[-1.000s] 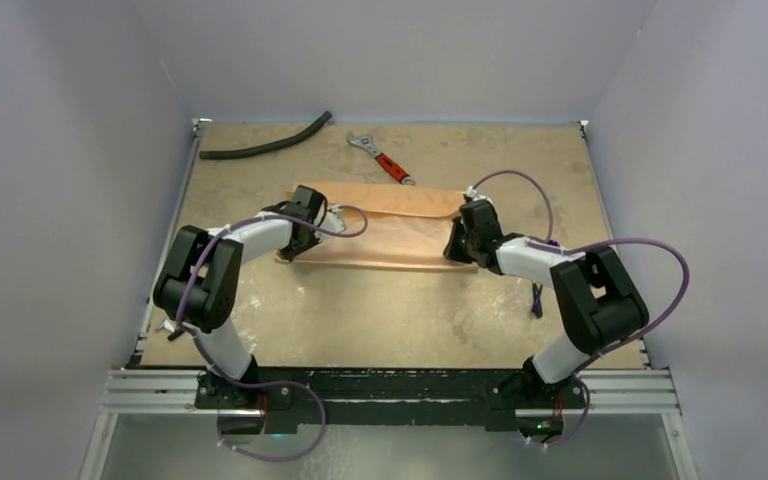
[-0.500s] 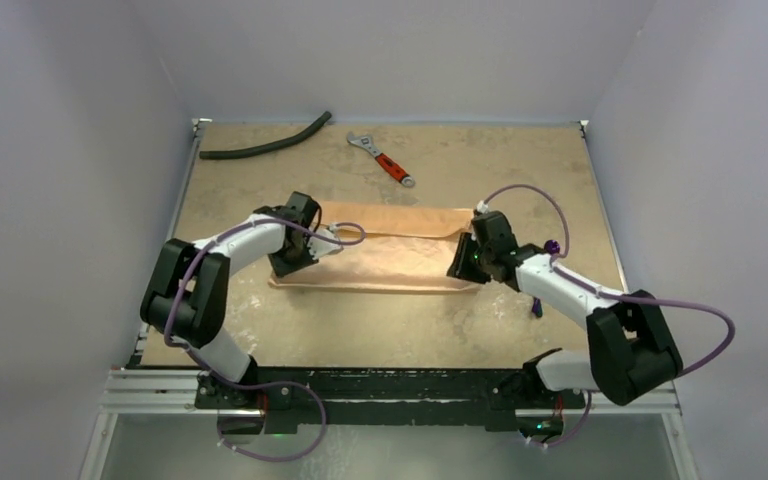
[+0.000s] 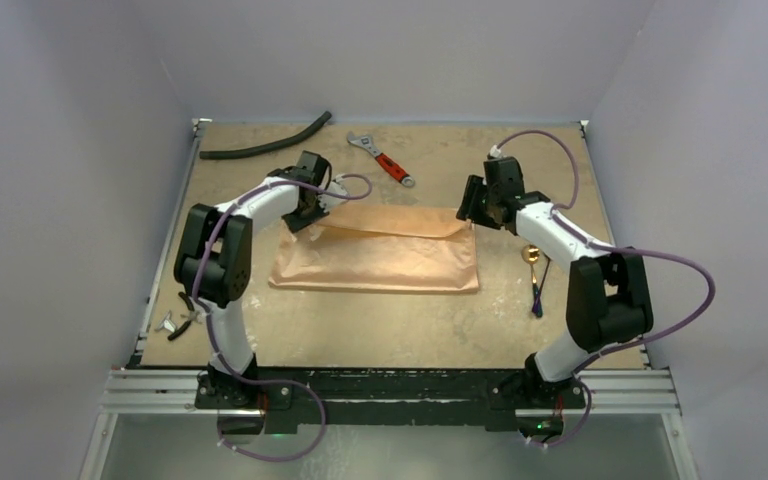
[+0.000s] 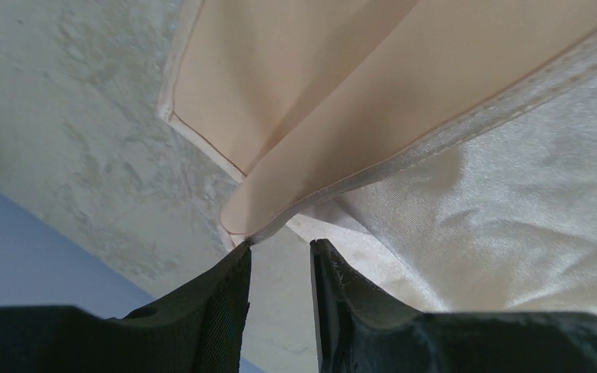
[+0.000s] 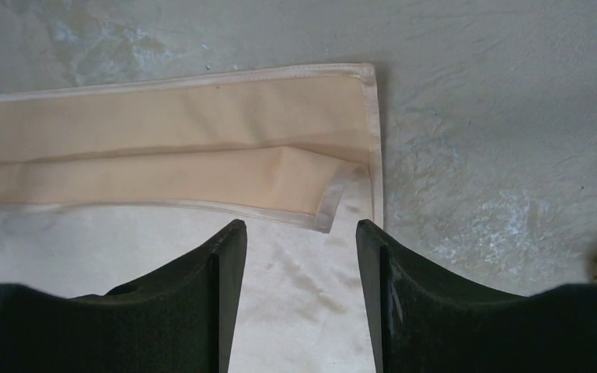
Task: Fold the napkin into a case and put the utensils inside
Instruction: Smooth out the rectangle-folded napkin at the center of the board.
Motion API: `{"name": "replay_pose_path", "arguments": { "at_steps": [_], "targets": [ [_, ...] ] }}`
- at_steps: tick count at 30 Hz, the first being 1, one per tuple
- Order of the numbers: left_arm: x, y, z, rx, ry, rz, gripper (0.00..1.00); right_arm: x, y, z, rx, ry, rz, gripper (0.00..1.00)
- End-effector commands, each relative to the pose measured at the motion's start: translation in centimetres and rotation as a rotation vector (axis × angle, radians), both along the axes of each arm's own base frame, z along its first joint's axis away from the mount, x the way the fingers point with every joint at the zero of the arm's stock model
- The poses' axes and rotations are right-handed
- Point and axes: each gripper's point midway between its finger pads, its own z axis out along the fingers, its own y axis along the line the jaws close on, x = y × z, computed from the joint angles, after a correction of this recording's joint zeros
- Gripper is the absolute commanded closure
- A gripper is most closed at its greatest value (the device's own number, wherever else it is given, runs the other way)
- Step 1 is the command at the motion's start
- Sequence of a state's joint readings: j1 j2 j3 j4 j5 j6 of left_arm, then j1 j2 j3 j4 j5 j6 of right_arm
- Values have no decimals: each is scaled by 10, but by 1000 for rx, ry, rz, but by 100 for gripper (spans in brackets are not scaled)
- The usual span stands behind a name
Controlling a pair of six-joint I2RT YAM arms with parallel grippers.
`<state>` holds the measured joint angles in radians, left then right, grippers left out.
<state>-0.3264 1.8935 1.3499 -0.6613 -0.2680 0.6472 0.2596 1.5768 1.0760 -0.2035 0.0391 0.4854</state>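
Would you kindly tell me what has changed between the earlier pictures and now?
Both arms swung toward the far side of the table; the left gripper and right gripper opened and let go of the napkin, which now lies folded nearer the arms. The hose and wrench stayed put.

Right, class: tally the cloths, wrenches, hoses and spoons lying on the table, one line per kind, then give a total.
Peach-orange cloth napkin: 1
Red-handled steel wrench: 1
Curved black hose: 1
Gold-bowled and purple spoons: 2
Total: 5
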Motion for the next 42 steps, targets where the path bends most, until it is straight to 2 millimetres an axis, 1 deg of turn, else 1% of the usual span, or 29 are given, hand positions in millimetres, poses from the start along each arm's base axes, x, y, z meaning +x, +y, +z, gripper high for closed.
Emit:
{"name": "replay_pose_path", "arguments": {
  "at_steps": [1, 4, 8, 12, 14, 19, 22, 27, 29, 32, 35, 39, 42],
  "targets": [
    [13, 13, 0, 15, -41, 40, 66, 4, -11, 5, -33, -11, -17, 42],
    [15, 13, 3, 9, -49, 36, 66, 3, 0, -1, 32, 11, -5, 42],
    [18, 13, 11, 2, -81, 34, 66, 2, 10, -15, 84, 51, 0, 41],
    [15, 12, 17, -10, -89, 36, 67, 6, 11, -25, 87, 70, -10, 42],
    [14, 12, 25, -17, -101, 37, 67, 6, 11, -30, 86, 83, -13, 42],
    [16, 10, 45, -29, -141, 37, 66, 12, 6, -34, 65, 70, -42, 43],
    [19, 11, 50, -29, -160, 37, 65, 15, 4, -36, 61, 64, -63, 45],
    [27, 11, 41, -11, -166, 33, 64, 19, 1, -41, 54, 57, -88, 53],
    [30, 9, 37, -19, -170, 26, 64, 20, 0, -43, 45, 58, -94, 57],
    [31, 4, 32, -29, -158, 25, 65, 22, -3, -42, 32, 51, -103, 63],
    [31, 6, 21, -13, -144, 26, 65, 23, -6, -41, 18, 43, -111, 71],
    [30, 8, 4, 21, -127, 35, 68, 25, -7, -40, 12, 38, -117, 81],
    [29, 10, -2, 35, -137, 33, 74, 27, -11, -40, 2, 30, -125, 87]
  ]
}}
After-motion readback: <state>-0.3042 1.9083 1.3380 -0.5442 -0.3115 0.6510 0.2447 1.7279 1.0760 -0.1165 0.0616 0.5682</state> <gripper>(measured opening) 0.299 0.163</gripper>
